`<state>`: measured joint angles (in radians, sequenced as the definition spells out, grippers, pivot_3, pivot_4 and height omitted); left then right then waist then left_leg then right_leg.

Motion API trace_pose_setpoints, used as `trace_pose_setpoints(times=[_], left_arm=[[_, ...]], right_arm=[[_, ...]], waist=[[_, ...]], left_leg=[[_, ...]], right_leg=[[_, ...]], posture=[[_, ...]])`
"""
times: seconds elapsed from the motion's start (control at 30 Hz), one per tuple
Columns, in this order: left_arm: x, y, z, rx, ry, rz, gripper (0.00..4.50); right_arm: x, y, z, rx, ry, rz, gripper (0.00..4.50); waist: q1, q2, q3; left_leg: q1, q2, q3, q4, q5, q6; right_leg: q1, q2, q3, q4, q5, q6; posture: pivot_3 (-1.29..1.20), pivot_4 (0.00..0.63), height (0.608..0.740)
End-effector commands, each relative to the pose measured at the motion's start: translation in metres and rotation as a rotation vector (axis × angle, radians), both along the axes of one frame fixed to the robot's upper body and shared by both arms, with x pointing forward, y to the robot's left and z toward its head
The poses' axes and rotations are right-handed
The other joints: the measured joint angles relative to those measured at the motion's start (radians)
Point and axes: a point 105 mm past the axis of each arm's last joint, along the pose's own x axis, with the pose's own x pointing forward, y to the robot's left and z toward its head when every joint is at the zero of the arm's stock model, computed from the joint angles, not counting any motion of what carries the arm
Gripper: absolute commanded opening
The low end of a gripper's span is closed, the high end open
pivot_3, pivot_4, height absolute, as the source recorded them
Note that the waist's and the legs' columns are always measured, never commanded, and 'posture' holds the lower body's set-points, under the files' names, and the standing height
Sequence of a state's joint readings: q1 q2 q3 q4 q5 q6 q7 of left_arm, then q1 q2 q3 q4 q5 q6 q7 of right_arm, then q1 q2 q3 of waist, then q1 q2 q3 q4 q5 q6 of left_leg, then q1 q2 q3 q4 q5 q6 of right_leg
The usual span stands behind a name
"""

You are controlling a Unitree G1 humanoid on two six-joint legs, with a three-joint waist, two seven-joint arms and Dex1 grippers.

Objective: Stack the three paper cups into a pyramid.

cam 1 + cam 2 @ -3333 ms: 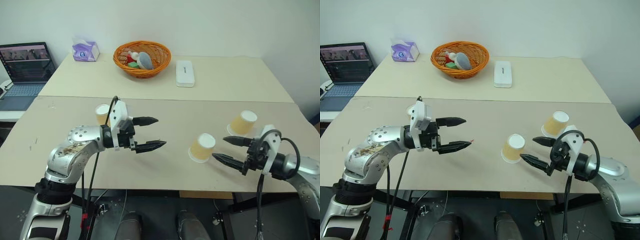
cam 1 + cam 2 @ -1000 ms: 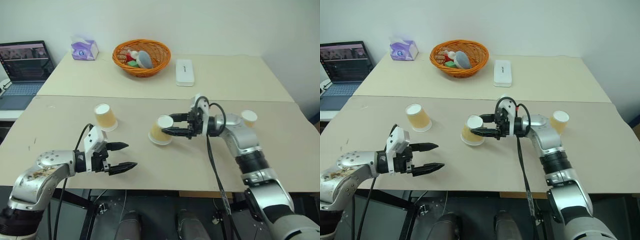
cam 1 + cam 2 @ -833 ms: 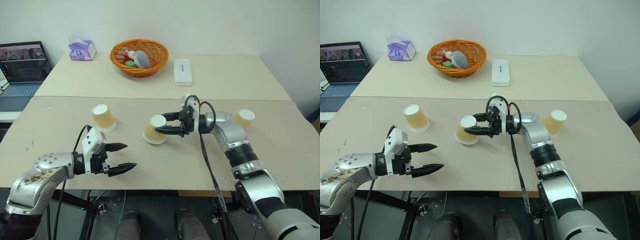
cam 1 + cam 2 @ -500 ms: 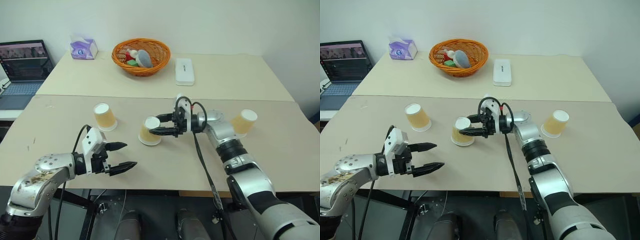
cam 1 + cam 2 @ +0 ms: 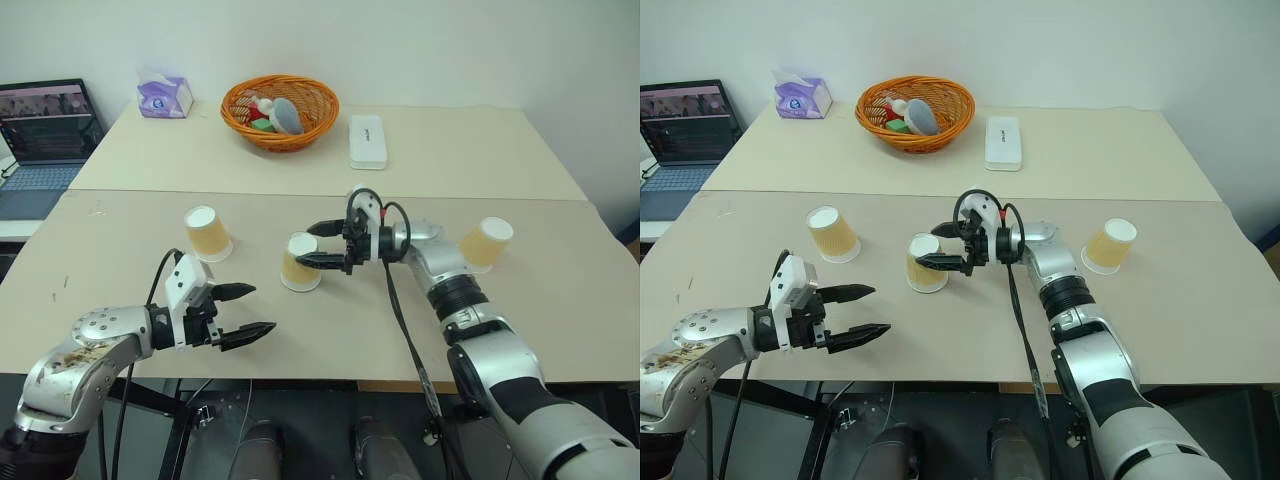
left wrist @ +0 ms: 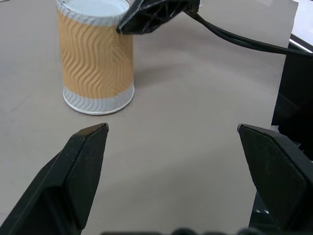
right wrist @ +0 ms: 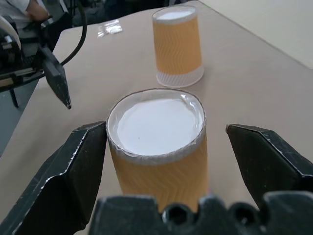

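Three tan paper cups stand upside down on the near table. The left cup (image 5: pixel 207 233) and the right cup (image 5: pixel 485 242) stand alone. The middle cup (image 5: pixel 300 263) sits between the fingers of my right gripper (image 5: pixel 317 246), which reaches in from the right. In the right wrist view this cup (image 7: pixel 156 142) has a gap to the finger (image 7: pixel 266 161) on one side, so the right gripper is open around it. My left gripper (image 5: pixel 250 311) hangs open and empty over the table's front edge, well short of the cups. No pyramid stands.
On the far table sit an orange basket (image 5: pixel 280 110) of small items, a white box (image 5: pixel 368 142) and a purple tissue pack (image 5: pixel 165 98). A laptop (image 5: pixel 45 130) stands off the table's left side.
My right gripper carried the middle cup leftward toward the left cup, set it on the table and opened its fingers. The left gripper moved left and toward the front edge, staying open.
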<state>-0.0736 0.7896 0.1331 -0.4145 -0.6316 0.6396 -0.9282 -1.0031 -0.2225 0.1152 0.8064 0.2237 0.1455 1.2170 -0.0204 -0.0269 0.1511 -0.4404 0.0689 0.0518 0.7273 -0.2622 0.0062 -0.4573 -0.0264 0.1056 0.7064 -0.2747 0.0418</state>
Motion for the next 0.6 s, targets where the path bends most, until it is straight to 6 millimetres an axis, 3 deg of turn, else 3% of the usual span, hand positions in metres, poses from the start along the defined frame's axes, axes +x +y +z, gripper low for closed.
trace_pose_setpoints(times=[0.03, 0.17, 0.33, 0.47, 0.6], left_arm=[[0.001, -0.004, 0.006, -0.016, -0.020, -0.029, 4.50], [0.007, -0.006, 0.007, -0.025, -0.020, -0.041, 4.50], [0.011, -0.009, 0.008, -0.037, -0.014, -0.062, 4.50], [0.009, -0.013, 0.008, -0.034, -0.013, -0.099, 4.50], [0.004, -0.019, 0.009, -0.021, 0.003, -0.163, 4.50]], right_arm=[[0.000, -0.019, 0.034, 0.105, 0.023, 0.017, 4.48], [0.000, -0.048, 0.051, 0.161, 0.043, -0.030, 4.48], [-0.015, -0.086, 0.050, 0.145, 0.009, -0.110, 4.48], [-0.028, -0.127, 0.058, 0.132, -0.131, -0.302, 4.48], [-0.037, -0.165, 0.082, 0.202, -0.213, -0.499, 4.48]], waist=[[0.003, 0.000, 0.000], [0.005, 0.000, 0.000], [0.007, 0.000, 0.000], [0.007, 0.000, 0.000], [0.003, 0.000, 0.000]], left_leg=[[0.000, 0.000, 0.000, 0.000, 0.000, 0.000], [0.000, 0.000, 0.000, 0.000, 0.000, 0.000], [-0.001, 0.000, 0.000, 0.000, 0.000, 0.000], [-0.001, 0.000, 0.000, 0.000, 0.000, 0.000], [-0.001, 0.000, 0.000, 0.000, 0.000, 0.000]], right_leg=[[0.000, 0.000, 0.000, 0.000, 0.000, 0.000], [0.000, 0.000, 0.000, 0.000, 0.000, 0.000], [0.000, 0.000, 0.000, -0.001, 0.000, 0.000], [0.000, 0.000, 0.000, -0.002, 0.000, 0.000], [0.000, 0.000, 0.000, -0.001, 0.000, 0.000]], posture=[[0.00, 0.150, 0.675], [0.00, 0.150, 0.675], [0.00, 0.150, 0.675], [0.00, 0.150, 0.675], [0.00, 0.150, 0.675]])
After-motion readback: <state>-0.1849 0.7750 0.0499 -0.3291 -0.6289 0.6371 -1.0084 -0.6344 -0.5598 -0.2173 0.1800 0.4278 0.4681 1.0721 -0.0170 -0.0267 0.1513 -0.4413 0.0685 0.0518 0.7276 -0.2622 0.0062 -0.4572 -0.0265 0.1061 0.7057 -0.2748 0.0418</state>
